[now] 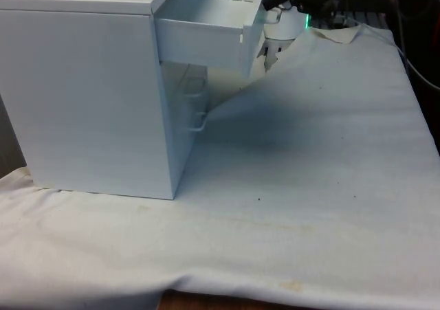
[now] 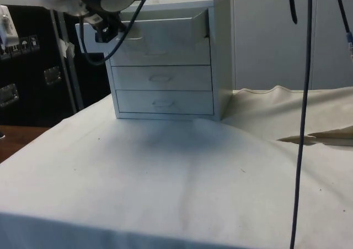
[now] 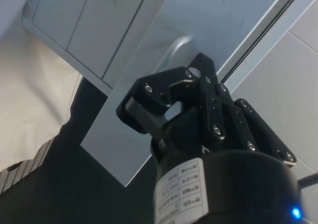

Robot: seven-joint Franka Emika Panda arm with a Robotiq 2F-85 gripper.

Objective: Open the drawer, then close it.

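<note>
One white chest (image 2: 165,61) of four drawers, top drawer (image 1: 206,31) pulled out, one gripper (image 3: 186,82) at its handle (image 3: 175,47), jaws closed

white chest (image 1: 89,97) | top drawer (image 1: 206,38) pulled out | lower three shut

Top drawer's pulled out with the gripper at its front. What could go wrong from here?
1. The gripper sits close to the top drawer handle; a skewed push could slip off the front or rack the drawer.
2. The chest of drawers stands loose on the white cloth, which is rumpled beside it; a hard push may slide the chest instead of closing the drawer.
</note>
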